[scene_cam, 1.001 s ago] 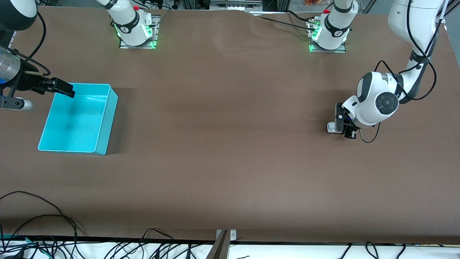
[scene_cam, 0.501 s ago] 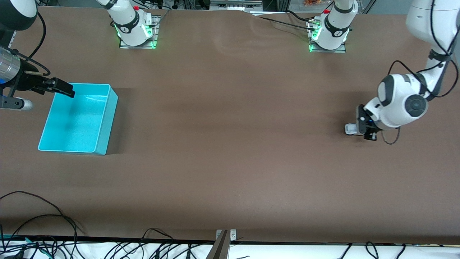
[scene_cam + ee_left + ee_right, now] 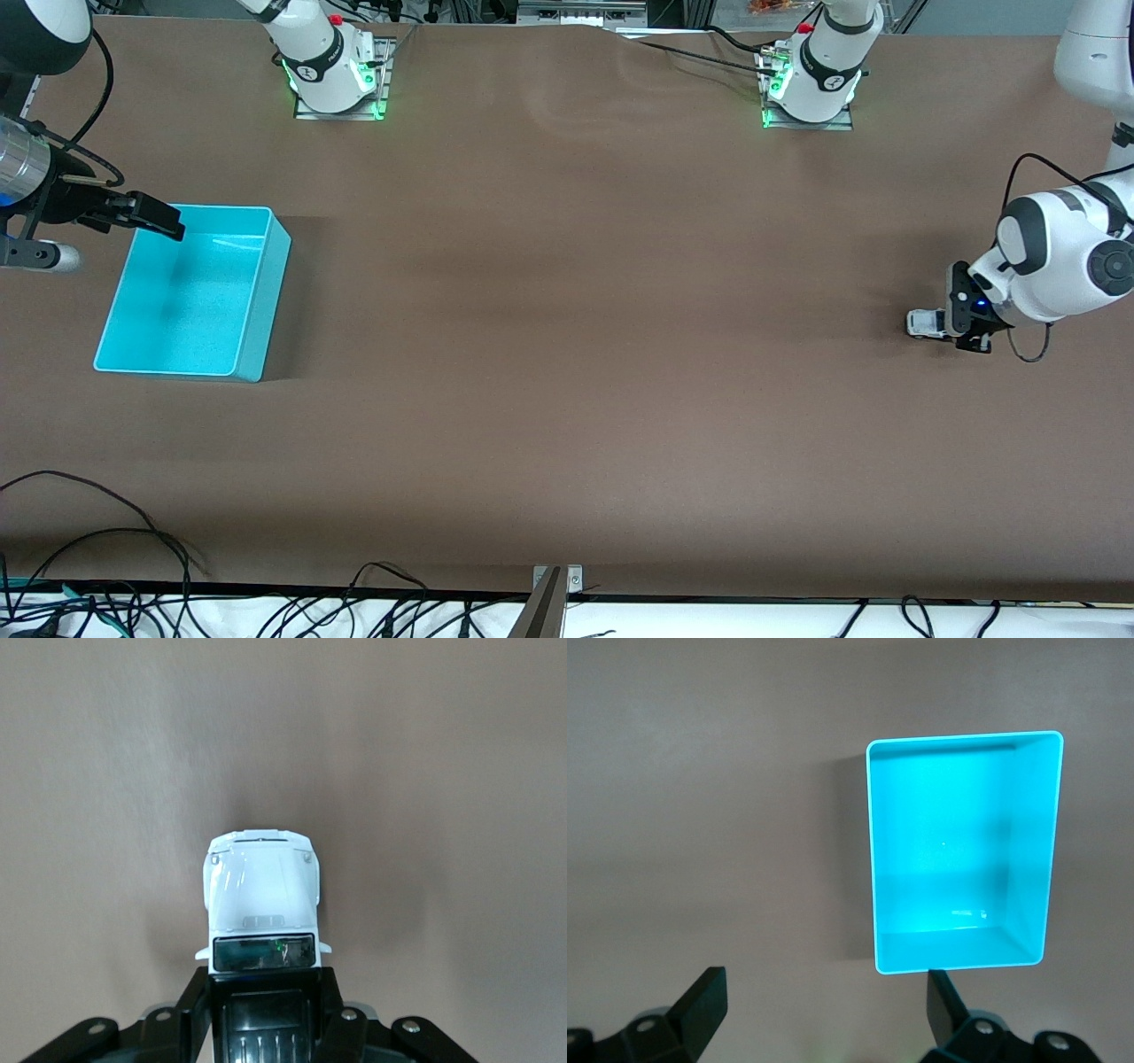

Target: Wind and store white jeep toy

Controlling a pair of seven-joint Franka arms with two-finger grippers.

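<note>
2 fingers of the left gripper [image 3: 959, 324] are pinching the jeep [image 3: 926, 323] on the table [image 3: 567, 354], well apart from the bin [image 3: 190, 292]; the right gripper [image 3: 146, 215] is waiting spread over the bin's rim.

No text, label, brand, number or sign can be read in these pictures. The white jeep toy [image 3: 262, 904] shows no lettering, and the turquoise bin [image 3: 961, 850] has plain walls. The round marks on the arm bases [image 3: 808, 84] are too small to read.
</note>
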